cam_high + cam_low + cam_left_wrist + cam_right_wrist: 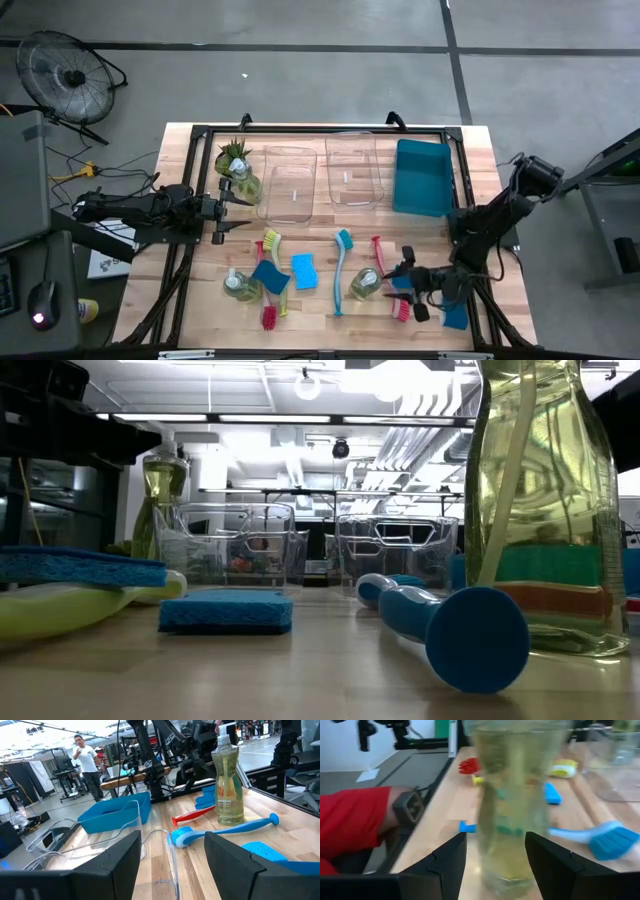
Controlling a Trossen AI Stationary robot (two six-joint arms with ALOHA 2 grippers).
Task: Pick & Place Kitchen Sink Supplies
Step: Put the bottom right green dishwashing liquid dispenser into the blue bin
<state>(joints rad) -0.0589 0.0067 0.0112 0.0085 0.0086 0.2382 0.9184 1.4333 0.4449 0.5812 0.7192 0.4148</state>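
The only readable text is the brand "method", in small lowercase letters on the label of the soap bottle [228,782] seen from the left wrist camera; this bottle stands on the right half of the table, beside the teal brush [225,830]. The finer print under the brand is too small to read. No other text can be read.

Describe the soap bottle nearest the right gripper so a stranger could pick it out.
Start at the teal bin at the table's far right, then come toward the near edge to the right gripper. The soap bottle stands just before its open fingers, between a teal brush and a red brush.
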